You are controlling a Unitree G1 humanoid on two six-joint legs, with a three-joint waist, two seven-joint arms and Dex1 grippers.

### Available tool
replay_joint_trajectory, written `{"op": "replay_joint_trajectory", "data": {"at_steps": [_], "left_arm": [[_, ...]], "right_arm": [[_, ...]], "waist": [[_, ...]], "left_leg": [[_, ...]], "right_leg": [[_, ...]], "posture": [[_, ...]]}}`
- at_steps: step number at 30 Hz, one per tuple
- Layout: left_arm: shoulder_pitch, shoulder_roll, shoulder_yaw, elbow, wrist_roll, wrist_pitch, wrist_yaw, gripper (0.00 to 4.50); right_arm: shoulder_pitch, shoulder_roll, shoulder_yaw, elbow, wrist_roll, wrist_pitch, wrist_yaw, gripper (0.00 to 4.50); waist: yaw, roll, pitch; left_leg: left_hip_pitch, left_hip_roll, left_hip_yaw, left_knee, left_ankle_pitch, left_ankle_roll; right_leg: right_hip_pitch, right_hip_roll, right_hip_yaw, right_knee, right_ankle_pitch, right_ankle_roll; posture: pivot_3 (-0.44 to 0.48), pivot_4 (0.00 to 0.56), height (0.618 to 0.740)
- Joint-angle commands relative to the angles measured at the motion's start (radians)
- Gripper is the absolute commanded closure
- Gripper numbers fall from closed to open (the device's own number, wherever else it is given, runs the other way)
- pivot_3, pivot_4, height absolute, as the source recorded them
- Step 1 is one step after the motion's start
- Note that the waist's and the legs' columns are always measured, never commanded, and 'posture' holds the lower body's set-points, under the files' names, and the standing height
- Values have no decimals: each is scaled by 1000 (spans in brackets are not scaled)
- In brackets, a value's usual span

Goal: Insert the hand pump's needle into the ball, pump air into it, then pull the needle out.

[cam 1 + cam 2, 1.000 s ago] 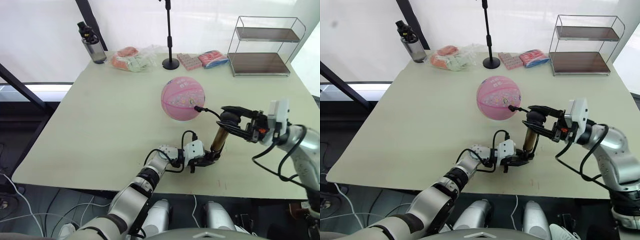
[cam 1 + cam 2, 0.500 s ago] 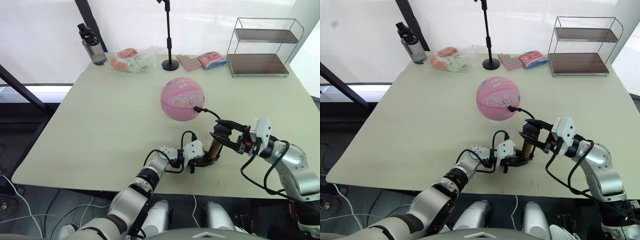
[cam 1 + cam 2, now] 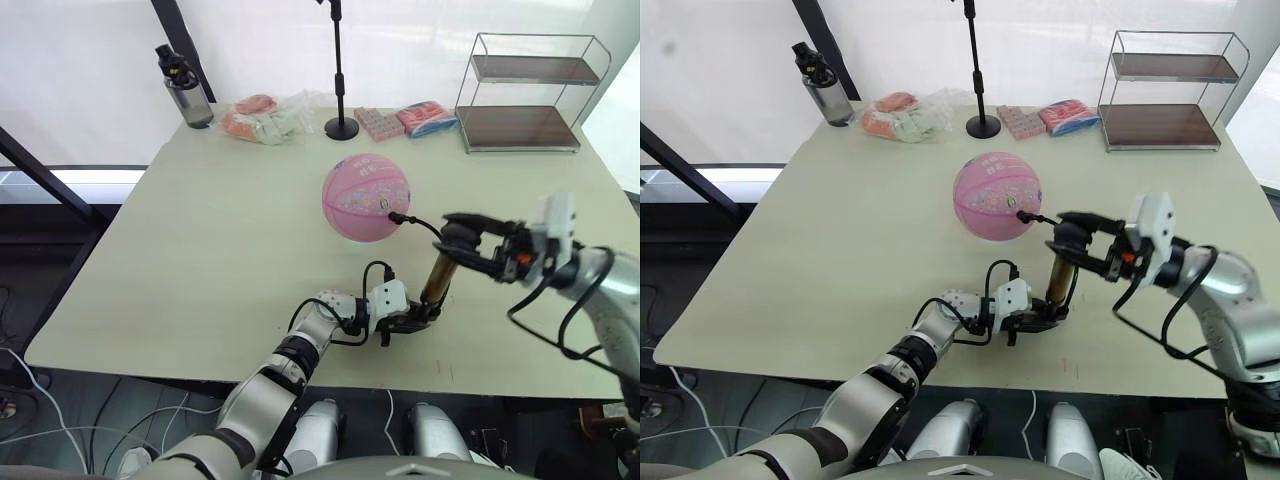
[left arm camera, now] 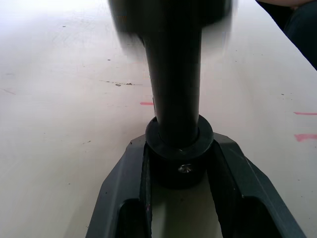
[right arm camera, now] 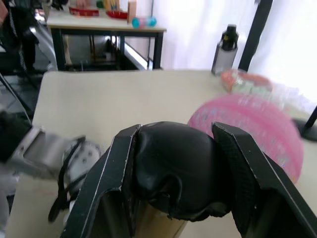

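Observation:
The pink ball (image 3: 366, 197) rests mid-table. The needle's black fitting (image 3: 397, 216) sits against the ball's near right side and the pin itself is hidden. A thin black hose (image 3: 422, 224) arcs from the fitting to the hand pump (image 3: 437, 281), which stands tilted with its gold barrel showing. My left gripper (image 3: 418, 316) is shut on the pump's black base cap (image 4: 179, 161) at the table surface. Above the barrel, my right gripper (image 3: 458, 243) is shut on the black handle (image 5: 174, 166), which is drawn up.
Along the far edge stand a water bottle (image 3: 185, 90), bagged packets (image 3: 264, 118), a black stand (image 3: 340, 124), pink and blue packets (image 3: 413, 118) and a wire shelf (image 3: 526, 95). The table's near edge (image 3: 330, 372) runs just below the left gripper.
Half a second ago the right gripper had pushed the handle down onto the barrel. It has now lifted the handle back up. The left gripper and ball have stayed put.

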State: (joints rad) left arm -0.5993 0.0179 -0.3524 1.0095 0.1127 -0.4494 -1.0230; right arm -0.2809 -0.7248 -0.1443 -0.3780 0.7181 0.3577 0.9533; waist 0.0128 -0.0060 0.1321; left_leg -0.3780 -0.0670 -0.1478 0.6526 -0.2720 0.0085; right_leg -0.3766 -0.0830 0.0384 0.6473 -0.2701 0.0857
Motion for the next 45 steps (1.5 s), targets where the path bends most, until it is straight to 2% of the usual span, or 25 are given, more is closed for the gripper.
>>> {"op": "replay_joint_trajectory", "data": {"at_steps": [1,11,20,30,37,45], "left_arm": [[43,8,-34,60,43,30,-15,3431],[44,9,-34,57,43,31,-16,3431],[44,9,-36,55,44,29,-17,3431],[47,10,-36,53,46,29,-10,3431],[50,10,-37,51,48,28,-6,3431],[50,12,-47,50,56,19,-6,3431]], "right_arm": [[-65,-26,-94,-44,88,34,-16,2677],[-203,-120,-183,-30,198,134,-17,2677],[-128,-113,-126,-50,131,123,13,2677],[33,9,3,28,-49,-28,29,2677],[140,101,111,163,-239,-240,31,2677],[186,160,176,278,-325,-382,42,2677]], "waist": [[0,0,0],[1,2,2],[1,2,2],[-2,0,0],[-3,-4,-4],[-6,-5,-4]], "left_leg": [[0,0,0,0,0,0],[-1,0,0,0,0,0],[-2,0,1,0,0,0],[0,0,1,0,0,0],[3,0,1,0,0,0],[16,0,1,-3,0,0]], "right_leg": [[0,0,0,0,0,0],[-1,-2,0,0,0,0],[-1,-2,0,0,0,0],[0,-1,0,1,0,0],[1,1,0,1,0,0],[12,2,1,0,-1,0]], "posture": [[0,150,740],[0,150,740],[0,150,740],[0,150,740],[0,150,740],[0,150,740]]}}
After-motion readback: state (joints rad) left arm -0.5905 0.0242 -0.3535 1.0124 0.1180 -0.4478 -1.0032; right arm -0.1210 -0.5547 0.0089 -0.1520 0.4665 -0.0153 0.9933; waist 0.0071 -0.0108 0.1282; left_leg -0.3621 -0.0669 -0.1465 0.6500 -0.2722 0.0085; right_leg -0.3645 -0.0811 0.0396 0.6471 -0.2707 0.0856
